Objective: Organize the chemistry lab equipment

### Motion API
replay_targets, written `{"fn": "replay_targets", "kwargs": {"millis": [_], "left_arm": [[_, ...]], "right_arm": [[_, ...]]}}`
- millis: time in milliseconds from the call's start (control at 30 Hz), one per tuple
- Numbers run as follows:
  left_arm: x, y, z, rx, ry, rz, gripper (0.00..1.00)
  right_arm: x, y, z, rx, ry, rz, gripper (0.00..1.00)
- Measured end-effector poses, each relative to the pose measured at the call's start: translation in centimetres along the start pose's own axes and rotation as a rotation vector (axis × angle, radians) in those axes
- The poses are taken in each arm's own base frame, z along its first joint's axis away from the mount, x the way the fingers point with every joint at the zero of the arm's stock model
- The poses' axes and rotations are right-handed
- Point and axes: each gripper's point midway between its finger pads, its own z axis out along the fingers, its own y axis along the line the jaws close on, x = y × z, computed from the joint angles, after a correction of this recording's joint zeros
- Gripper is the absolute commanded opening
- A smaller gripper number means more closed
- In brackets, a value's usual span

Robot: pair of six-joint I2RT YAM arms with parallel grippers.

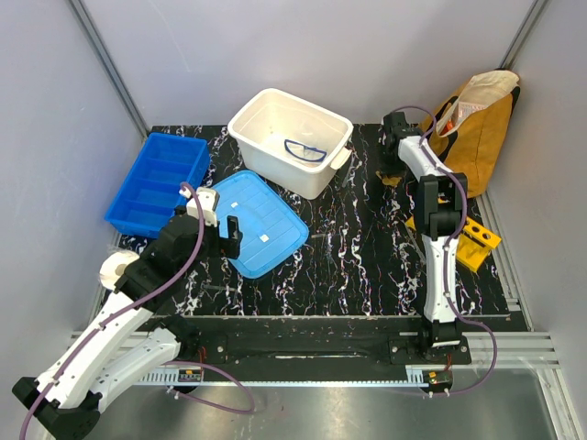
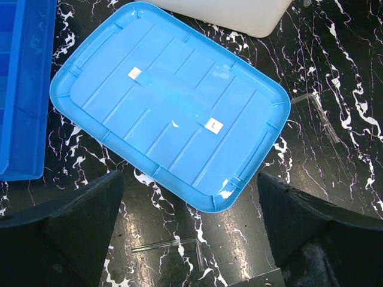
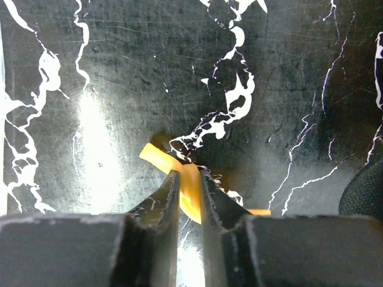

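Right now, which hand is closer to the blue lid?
Left. The left hand hovers open at the blue lid's near edge; the right hand is far across the table, pinching a yellow strip.

The black, white-veined table point(image 1: 348, 266) is carrying a white tub point(image 1: 266, 163) at the back centre, with a blue lid point(image 1: 257, 223) lying flat just in front of it. A blue tray point(image 1: 179, 139) is sitting at the left edge, and a yellow rack point(image 1: 481, 240) is lying at the right edge. A clear tube point(image 2: 164, 244) is lying by the lid's near edge, another tube point(image 2: 317, 110) to its right. A yellow strip point(image 3: 158, 156) is resting on the bare top.
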Motion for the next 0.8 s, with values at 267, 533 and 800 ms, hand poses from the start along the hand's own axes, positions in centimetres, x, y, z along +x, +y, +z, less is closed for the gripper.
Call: {"fn": "replay_targets", "kwargs": {"millis": [267,533,800], "left_arm": [[0.0,0.0,0.0,0.000,0.000,0.000,0.96],[0.0,0.0,0.0,0.000,0.000,0.000,0.96],[-0.1,0.0,-0.2,0.002,-0.009,-0.003,0.97]], "right_arm": [[0.8,-0.1,-1.0,-0.007,0.012,0.007,0.00],[1.9,0.3,-5.3,-0.049,-0.006,0.070,0.00],[-3.6,2.2,-14.6,-0.202,-0.266,0.197,0.00]]}}
